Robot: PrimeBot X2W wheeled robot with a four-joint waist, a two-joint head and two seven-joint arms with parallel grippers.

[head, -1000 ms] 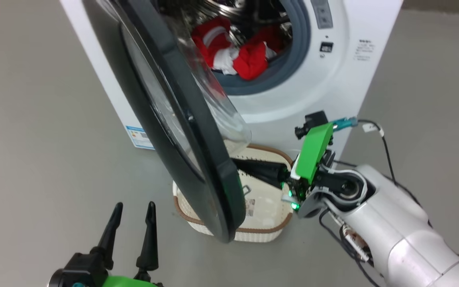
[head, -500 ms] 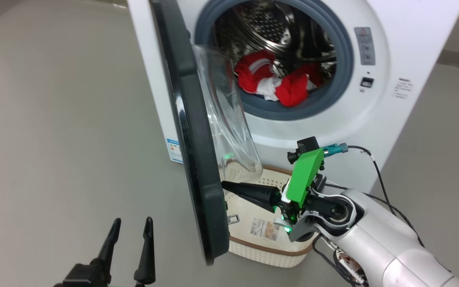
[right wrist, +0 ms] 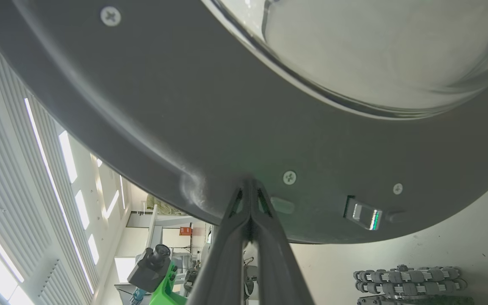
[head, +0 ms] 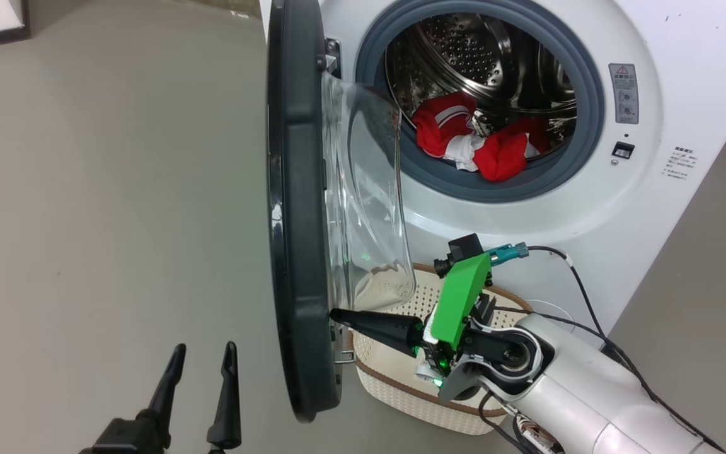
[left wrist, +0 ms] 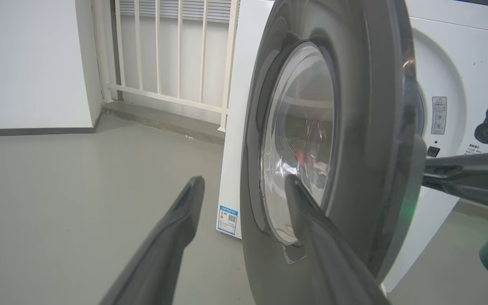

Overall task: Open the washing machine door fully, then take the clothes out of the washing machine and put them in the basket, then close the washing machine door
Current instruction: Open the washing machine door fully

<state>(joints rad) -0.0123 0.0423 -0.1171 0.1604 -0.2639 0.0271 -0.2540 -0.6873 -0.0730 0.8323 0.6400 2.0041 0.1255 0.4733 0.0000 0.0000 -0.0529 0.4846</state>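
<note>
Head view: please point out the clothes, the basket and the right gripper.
the clothes (head: 429, 135), head view, on the red fabric of the left heap.
the basket (head: 394, 397), head view, on its cream front wall.
the right gripper (head: 335, 314), head view, at its shut fingertips.

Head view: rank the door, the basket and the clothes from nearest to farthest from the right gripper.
1. The door: the right gripper, closed, has its tips against the door's inner rim, low down.
2. The basket: just below the gripper, in front of the machine.
3. The clothes: up inside the drum, clearly farthest.
</note>
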